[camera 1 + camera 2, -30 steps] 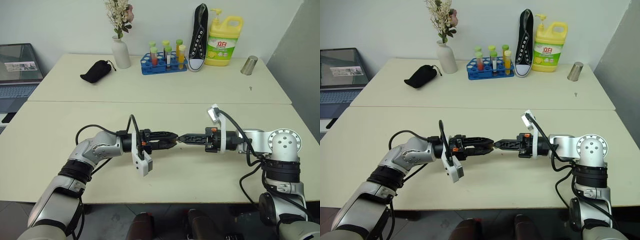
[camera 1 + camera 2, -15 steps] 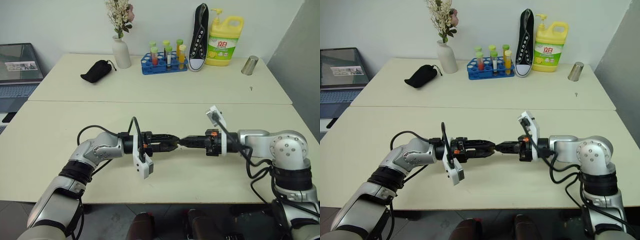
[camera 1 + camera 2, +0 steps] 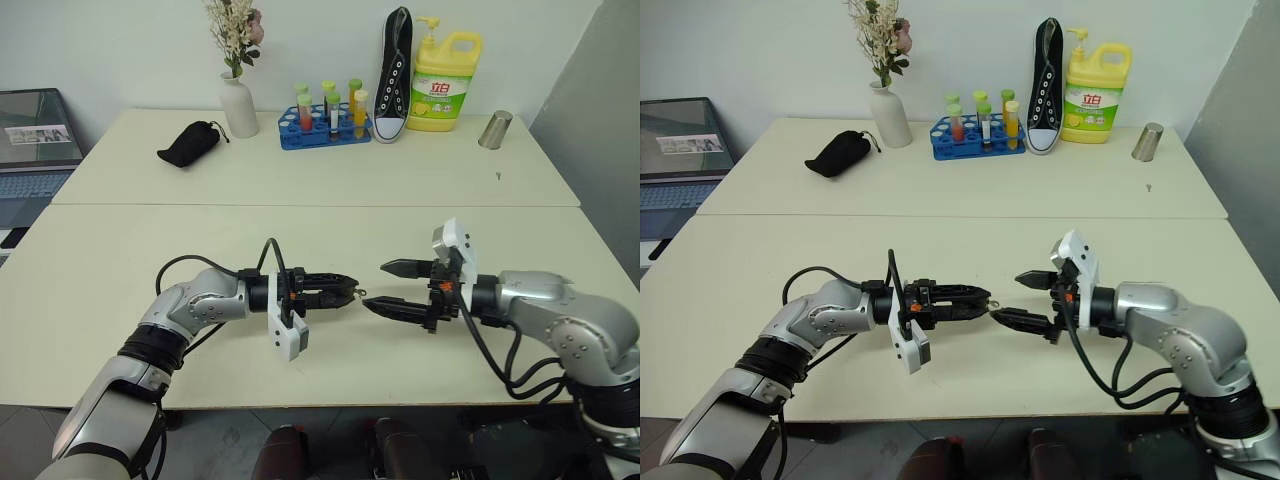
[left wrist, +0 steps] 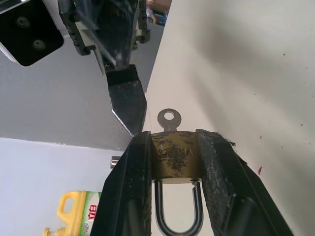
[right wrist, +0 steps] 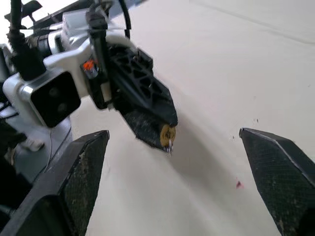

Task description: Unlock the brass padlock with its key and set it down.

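Observation:
My left gripper (image 3: 348, 293) is shut on the brass padlock (image 4: 176, 157), held well above the near table. The padlock's brass body sits squeezed between the two fingers, and its silvery shackle (image 4: 177, 219) points back toward the wrist. The key (image 4: 169, 119) sticks out of the padlock's end, past the fingertips. My right gripper (image 3: 377, 287) faces it from the right, open wide, with nothing between its fingers. One of its fingertips (image 4: 129, 105) hangs close beside the key without touching it. In the right wrist view the padlock (image 5: 167, 133) shows as a small brass disc at the left gripper's tip.
On the far table stand a vase of flowers (image 3: 238, 100), a black pouch (image 3: 188, 145), a blue tube rack (image 3: 325, 125), a black shoe (image 3: 395, 75), a yellow detergent bottle (image 3: 445, 70) and a metal cup (image 3: 494, 130). A laptop (image 3: 35, 140) sits at far left.
My right gripper was shut at the key; it has opened wide, rolled, and drawn slightly back to the right. The left gripper stayed put with the padlock.

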You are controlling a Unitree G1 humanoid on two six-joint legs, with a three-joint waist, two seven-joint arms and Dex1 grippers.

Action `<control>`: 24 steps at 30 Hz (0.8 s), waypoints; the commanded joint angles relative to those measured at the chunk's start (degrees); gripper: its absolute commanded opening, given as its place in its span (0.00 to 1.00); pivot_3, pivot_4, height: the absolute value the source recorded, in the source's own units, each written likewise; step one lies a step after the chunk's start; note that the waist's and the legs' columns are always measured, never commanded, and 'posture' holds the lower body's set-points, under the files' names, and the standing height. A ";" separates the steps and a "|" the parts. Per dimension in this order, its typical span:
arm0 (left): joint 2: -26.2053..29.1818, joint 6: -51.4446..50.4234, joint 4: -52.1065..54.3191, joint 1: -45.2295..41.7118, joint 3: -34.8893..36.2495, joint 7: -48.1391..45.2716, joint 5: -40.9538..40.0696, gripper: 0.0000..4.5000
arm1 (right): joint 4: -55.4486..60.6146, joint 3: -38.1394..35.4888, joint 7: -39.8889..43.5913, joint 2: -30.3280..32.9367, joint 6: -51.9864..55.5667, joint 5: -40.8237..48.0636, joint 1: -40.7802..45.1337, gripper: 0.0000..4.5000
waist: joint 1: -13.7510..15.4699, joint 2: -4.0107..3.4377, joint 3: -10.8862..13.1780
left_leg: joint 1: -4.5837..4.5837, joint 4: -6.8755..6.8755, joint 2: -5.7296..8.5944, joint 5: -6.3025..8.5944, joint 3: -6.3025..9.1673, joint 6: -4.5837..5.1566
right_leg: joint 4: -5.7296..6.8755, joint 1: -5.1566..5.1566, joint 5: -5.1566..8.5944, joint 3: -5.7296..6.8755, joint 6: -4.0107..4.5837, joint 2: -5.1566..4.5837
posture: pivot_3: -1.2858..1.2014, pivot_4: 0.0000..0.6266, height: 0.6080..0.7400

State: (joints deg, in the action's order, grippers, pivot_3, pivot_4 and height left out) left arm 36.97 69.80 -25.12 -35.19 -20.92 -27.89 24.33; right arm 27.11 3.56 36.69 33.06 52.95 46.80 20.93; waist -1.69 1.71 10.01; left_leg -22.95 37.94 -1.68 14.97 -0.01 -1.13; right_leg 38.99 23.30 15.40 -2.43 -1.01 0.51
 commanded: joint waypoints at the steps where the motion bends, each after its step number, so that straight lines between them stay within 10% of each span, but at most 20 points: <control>1: -0.12 -0.03 1.53 -0.46 0.37 0.70 -2.49 0.22 | 0.52 -0.18 -1.92 -2.08 -0.30 -0.01 0.50 1.00 | 0.02 0.00 0.00 | 0.00 0.01 0.01 0.00 -0.01 0.00 | 0.00 0.00 -0.02 0.01 0.04 0.00 | 0.52 0.24 1.00; 16: -0.89 -0.22 1.01 -1.16 0.18 0.24 -3.53 0.22 | -7.43 2.33 1.00 -7.39 0.41 -0.85 4.54 1.00 | 0.03 0.00 0.00 | 0.01 0.01 0.02 0.00 -0.03 0.00 | -0.01 -0.01 -0.10 0.03 0.17 -0.01 | 0.52 0.24 1.00; 24: -0.89 -0.72 1.54 -0.72 0.47 0.36 -3.51 0.22 | -7.59 3.07 3.23 -6.90 0.39 -1.44 5.07 0.39 | 0.02 0.00 0.00 | 0.01 0.02 0.02 0.00 -0.02 0.00 | 0.00 -0.01 -0.10 0.04 0.17 -0.02 | 0.52 0.24 1.00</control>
State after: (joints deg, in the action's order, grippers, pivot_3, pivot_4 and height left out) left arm 36.21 69.02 -25.12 -35.32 -20.92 -28.12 22.45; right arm 18.65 6.54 38.95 25.92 53.72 45.62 24.79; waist -1.67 1.71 10.01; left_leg -22.94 37.96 -1.66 14.96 -0.03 -1.13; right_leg 38.98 23.29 15.30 -2.38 -0.84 0.49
